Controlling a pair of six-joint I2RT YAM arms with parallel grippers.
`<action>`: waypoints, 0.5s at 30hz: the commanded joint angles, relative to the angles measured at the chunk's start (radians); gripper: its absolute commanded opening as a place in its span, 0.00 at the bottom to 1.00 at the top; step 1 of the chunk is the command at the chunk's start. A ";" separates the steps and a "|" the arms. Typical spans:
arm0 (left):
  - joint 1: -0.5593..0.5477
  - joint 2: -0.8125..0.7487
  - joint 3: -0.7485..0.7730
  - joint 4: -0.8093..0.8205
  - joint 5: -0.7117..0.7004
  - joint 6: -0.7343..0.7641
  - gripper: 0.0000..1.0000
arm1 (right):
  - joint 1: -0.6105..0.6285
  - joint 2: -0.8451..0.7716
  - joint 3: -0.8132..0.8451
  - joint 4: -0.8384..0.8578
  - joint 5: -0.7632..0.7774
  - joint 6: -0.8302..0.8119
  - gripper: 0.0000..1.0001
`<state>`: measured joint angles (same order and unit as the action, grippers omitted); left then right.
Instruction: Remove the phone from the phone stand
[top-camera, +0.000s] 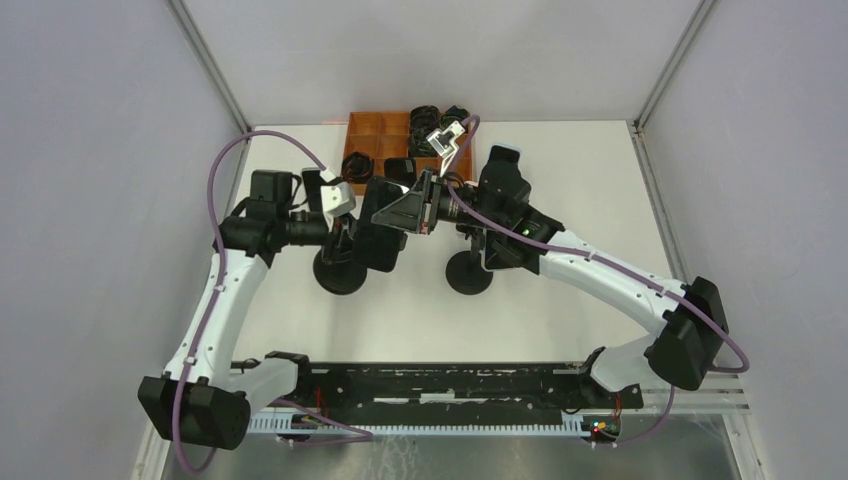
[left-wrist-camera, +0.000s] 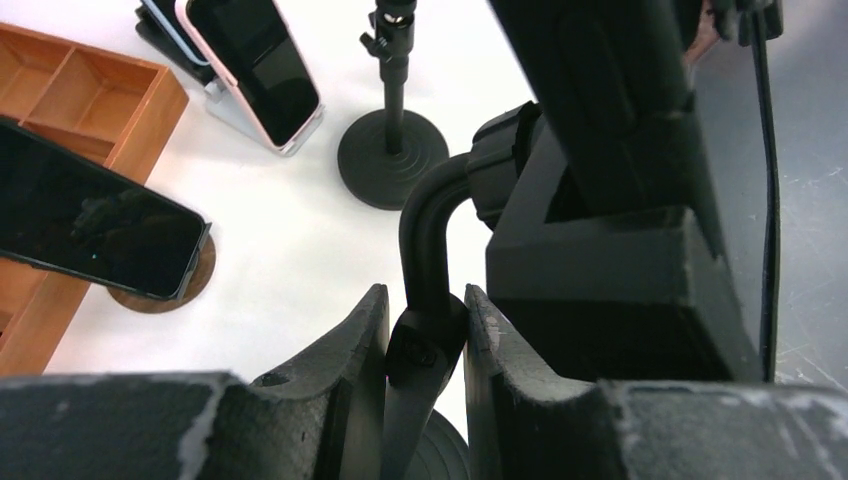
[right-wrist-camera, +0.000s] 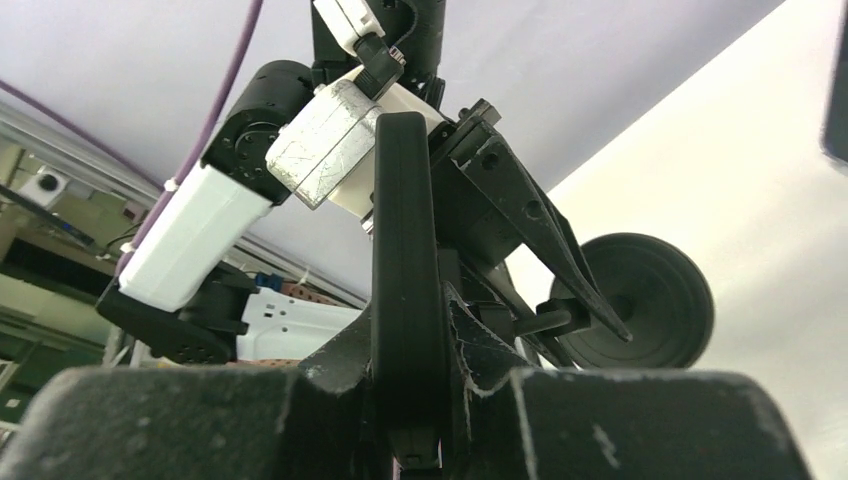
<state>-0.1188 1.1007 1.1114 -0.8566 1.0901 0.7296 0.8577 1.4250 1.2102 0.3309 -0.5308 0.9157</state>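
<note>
The black phone (right-wrist-camera: 405, 230) shows edge-on in the right wrist view, and my right gripper (right-wrist-camera: 410, 350) is shut on its lower part. In the top view the phone (top-camera: 383, 240) is at mid-table, with the right gripper (top-camera: 400, 215) reaching it from the right. The black phone stand has a round base (top-camera: 340, 273) and a bent neck (left-wrist-camera: 428, 230). My left gripper (left-wrist-camera: 425, 335) is shut on that neck just below the bend. It reaches in from the left in the top view (top-camera: 342, 232). The stand's clamp (left-wrist-camera: 610, 270) looms at the right of the left wrist view.
A second black round-based stand (top-camera: 468, 272) is right of the first. An orange compartment tray (top-camera: 372, 132) sits at the back. Left of the held stand, the left wrist view shows a pink-cased phone on a metal stand (left-wrist-camera: 250, 65) and a black phone on a wooden disc (left-wrist-camera: 95, 215).
</note>
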 joint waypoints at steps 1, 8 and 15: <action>0.031 0.027 0.013 0.083 -0.366 -0.063 0.02 | 0.058 -0.129 0.099 0.045 -0.104 0.018 0.00; 0.030 0.035 0.026 0.010 -0.244 -0.047 0.02 | 0.060 -0.099 0.059 0.292 -0.194 0.157 0.00; 0.030 0.111 0.082 -0.205 0.031 0.042 0.02 | 0.060 -0.097 0.057 0.465 -0.261 0.228 0.00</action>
<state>-0.1219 1.1316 1.1748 -0.9703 1.1526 0.7490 0.8642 1.4193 1.2091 0.4030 -0.5690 0.9737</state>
